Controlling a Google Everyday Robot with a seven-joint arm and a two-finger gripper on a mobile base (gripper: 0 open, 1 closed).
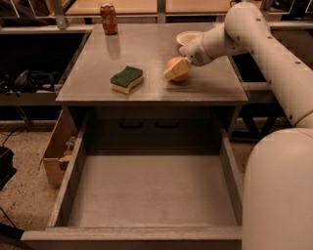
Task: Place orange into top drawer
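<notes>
While the hand [175,71] sits at the orange [183,74] on the counter [146,49], the top drawer [73,180] stands open below with nothing in it.

Hand state: cannot tell whether it is apart or clamped on the fruit. Orange lies right of the green-topped sponge [126,79], with the white bowl [188,37] close behind. Advice: hold across the widest part, since smooth round fruit may slip. Lift clear of the counter's front edge, then lower close to the drawer bottom before release, so it rolls little. Counter is smooth grey, faintly glossy, with a red soda can [108,11] at the back. Room is dim, with a speckled floor and a cardboard box [56,151] left of the cabinet.
</notes>
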